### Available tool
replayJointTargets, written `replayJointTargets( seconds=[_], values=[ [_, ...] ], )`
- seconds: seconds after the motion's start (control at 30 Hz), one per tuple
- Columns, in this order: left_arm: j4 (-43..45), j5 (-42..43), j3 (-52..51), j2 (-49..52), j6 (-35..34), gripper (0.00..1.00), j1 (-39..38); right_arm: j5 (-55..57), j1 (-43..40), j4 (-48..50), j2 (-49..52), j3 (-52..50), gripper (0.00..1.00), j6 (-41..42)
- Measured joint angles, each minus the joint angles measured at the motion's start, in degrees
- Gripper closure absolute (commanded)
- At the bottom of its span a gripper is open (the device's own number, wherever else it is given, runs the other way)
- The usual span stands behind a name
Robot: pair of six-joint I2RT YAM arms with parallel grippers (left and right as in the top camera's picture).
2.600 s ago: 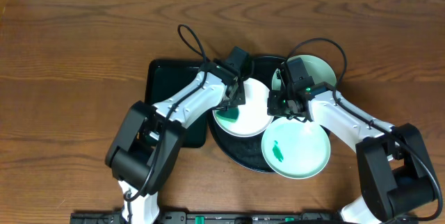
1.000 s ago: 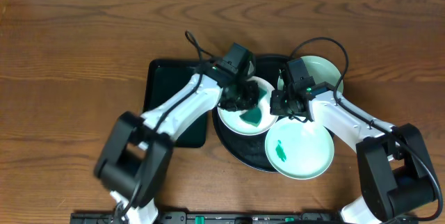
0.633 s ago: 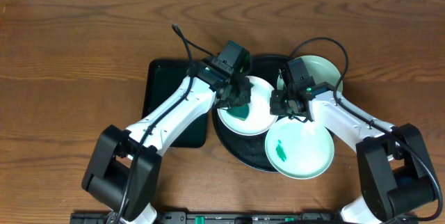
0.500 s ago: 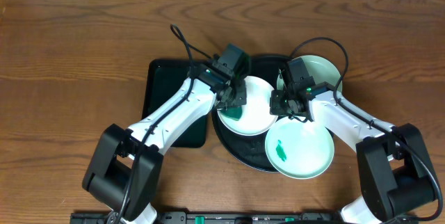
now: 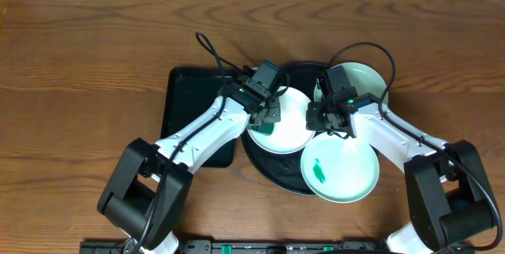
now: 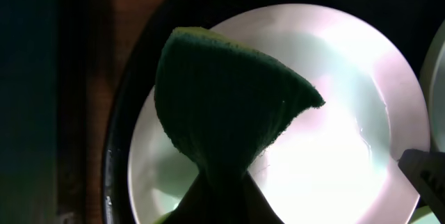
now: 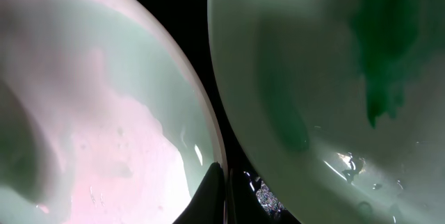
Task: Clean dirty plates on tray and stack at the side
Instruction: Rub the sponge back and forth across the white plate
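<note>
Left wrist: grn sponge (image 6: 229, 106) over white plate (image 6: 348, 113)

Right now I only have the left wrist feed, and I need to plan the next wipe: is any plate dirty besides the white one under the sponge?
Observer: Yes. The near mint plate carries a green smear.
Operator: Is the white one being held?
Observer: The right gripper pinches the white plate at its right rim.
Operator: And the third plate?
Observer: The far mint plate sits at the back right edge of the round tray; a green smear shows on it.
</note>
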Motion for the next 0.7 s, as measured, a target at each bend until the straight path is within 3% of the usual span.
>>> replayJointTargets(
  seconds=[0.47,0.7],
  values=[
    [3.37,-1.51,0.13,5.86,-2.1,0.93,-0.17,-0.11,0.0,0.07,0.0,0.0,0.99,0.0],
    [3.41,1.97,0.94,7.08,-3.17,0.93,0.35,-0.11,0.0,0.09,0.0,0.0,0.99,0.0]
  ],
)
